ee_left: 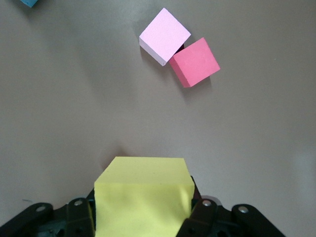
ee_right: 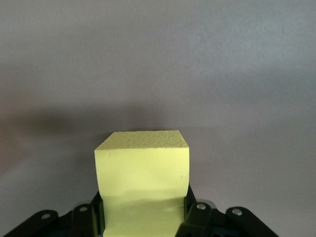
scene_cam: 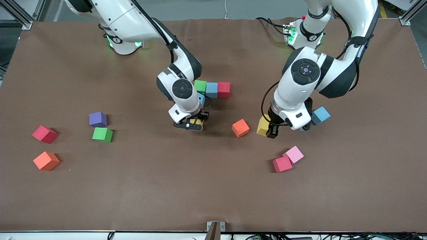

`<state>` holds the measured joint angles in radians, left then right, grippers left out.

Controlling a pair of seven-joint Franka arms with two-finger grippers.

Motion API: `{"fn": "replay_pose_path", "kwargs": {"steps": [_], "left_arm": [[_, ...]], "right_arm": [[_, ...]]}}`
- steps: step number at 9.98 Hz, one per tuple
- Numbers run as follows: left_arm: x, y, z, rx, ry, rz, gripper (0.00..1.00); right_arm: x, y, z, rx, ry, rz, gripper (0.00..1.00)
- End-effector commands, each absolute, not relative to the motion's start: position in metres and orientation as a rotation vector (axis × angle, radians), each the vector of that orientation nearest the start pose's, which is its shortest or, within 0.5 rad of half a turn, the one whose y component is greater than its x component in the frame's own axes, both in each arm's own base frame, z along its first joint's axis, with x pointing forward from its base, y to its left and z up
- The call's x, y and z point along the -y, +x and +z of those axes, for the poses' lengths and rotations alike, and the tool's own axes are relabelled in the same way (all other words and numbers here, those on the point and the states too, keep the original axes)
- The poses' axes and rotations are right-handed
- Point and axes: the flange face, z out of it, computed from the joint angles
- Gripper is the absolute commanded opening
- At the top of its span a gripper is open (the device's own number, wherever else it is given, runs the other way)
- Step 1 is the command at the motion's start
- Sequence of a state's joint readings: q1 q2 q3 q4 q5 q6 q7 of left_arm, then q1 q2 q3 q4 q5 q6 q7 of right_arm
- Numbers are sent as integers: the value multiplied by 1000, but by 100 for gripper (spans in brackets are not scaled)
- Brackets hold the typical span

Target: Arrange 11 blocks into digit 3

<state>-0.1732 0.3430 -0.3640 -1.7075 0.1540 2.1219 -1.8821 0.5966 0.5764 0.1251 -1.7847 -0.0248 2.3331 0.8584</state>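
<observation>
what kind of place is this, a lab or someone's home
Most likely a robotics lab, not a home. Two white arms are mounted on a brown-covered table framed by aluminium rails, cables trail off its edges, and small coloured foam cubes like the orange one lie scattered as practice pieces.

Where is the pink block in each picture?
Front view: the pink block lies on the table, touching a red block, nearer the front camera than the left gripper.
Left wrist view: pink block beside the red block.
Right wrist view: not in it.
Shared landmark: that red block.
</observation>
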Motion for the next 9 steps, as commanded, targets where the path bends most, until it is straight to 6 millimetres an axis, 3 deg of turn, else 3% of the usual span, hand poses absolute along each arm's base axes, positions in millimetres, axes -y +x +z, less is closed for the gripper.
{"fn": "replay_pose_path", "kwargs": {"steps": [1,6,9], "left_arm": [[319,576,415,1923,-2584,-67,13],[319,576,414,1926,-2580,-65,13],[319,576,414,1932,-2577,-61,13]], "right_arm": [[-414,463,241,-197,-3115,45,0],[-425,446,233,-163,-3118,45,1],[-423,442,226,-162,-3117,45,19]]}}
